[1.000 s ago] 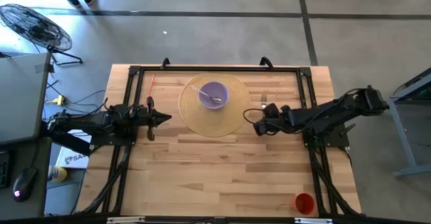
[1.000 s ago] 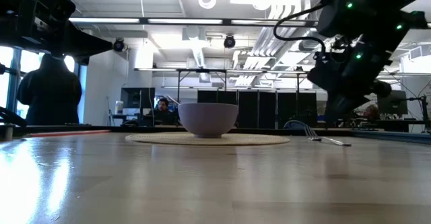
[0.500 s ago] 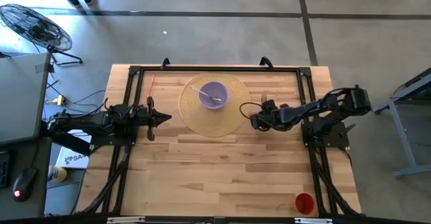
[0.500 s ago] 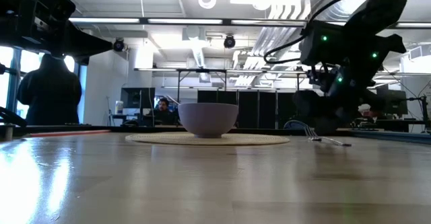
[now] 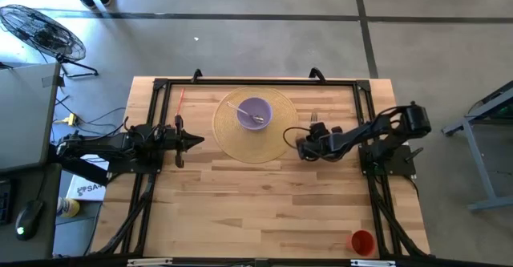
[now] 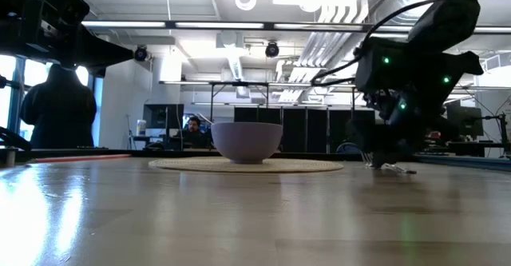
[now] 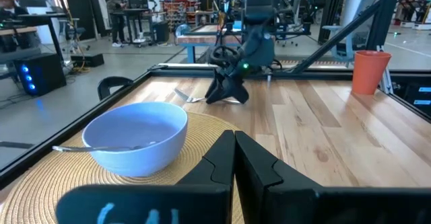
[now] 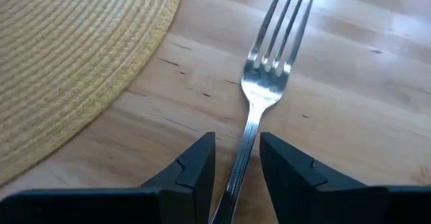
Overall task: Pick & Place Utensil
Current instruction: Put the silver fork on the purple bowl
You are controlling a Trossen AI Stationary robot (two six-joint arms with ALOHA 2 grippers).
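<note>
Fork (image 8: pixel 269 89) lies unlifted on the tabletop (image 5: pixel 264 203); right gripper (image 8: pixel 236 158), slightly open, straddles its handle, nothing grasped.

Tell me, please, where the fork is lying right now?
The fork lies flat on the table, just right of the woven placemat, its handle between the right end effector's open fingers.

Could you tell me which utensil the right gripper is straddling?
The fork lying on bare wood beside the placemat, between the right gripper fingers; the other utensil rests in the bowl.

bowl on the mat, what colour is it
The bowl is pale lavender-blue, plain with no pattern; the left wrist view shows it best.
</note>
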